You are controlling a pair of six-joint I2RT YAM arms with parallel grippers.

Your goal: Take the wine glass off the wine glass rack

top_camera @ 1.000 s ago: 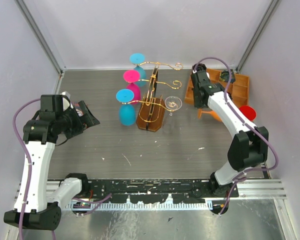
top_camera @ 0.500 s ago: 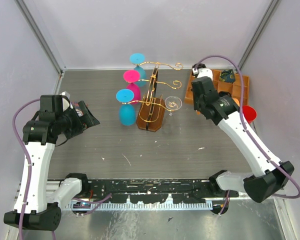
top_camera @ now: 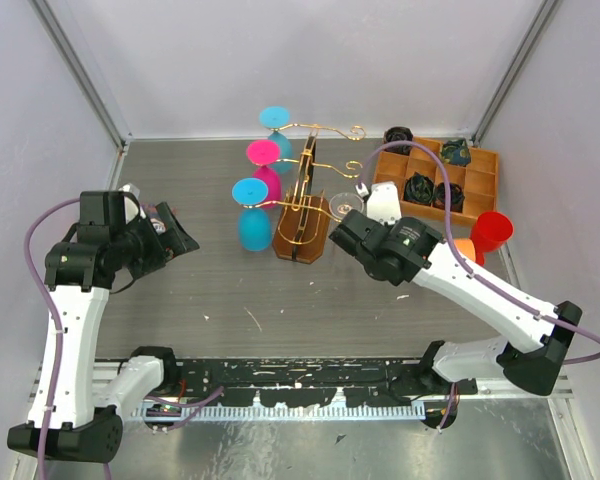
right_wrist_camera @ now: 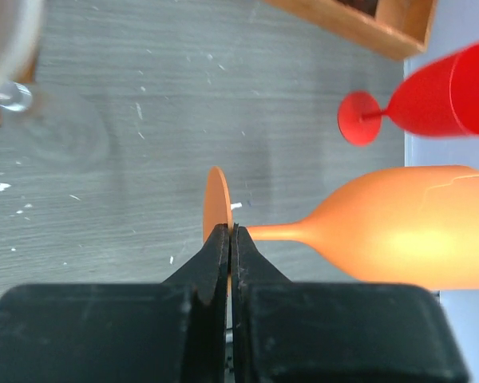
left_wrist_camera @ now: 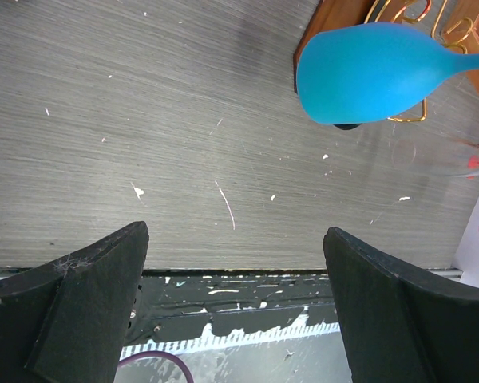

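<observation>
Rack: we see the upright gold wire rack [top_camera: 298, 238], with curled arms on an oblong brown wooden base, standing mid-table toward the back wall.
Left side of rack: three opaque glasses hang bowl-down in tiers. They are a high cyan wine glass [top_camera: 275, 118], a pink wine glass [top_camera: 263, 152] below it, and a low cyan wine glass [top_camera: 250, 225] nearest us.
Right side of rack: a clear wine glass [top_camera: 342, 207] hangs from a lower arm, on the rack and not lifted off.
Right gripper [right_wrist_camera: 229, 233]: we find its two black fingers pressed together with the foot of the orange wine glass between them. In the overhead view its tip sits just beside the clear wine glass; we cannot tell whether they touch.
Left gripper [left_wrist_camera: 235, 231]: its fingers stand wide apart and empty. It hovers over the grey wood-grain table [top_camera: 220, 290], well to the left of the rack and facing the low cyan wine glass.
Right of table: a compartmented orange-brown wooden tray [top_camera: 480, 155] sits at the back right corner, with dark items in several cells.
Loose glasses: a red wine glass [top_camera: 490, 230] stands upright near the right wall, in front of the tray, and an orange wine glass is held up in the right gripper. The right arm partly hides the orange one from above.
</observation>
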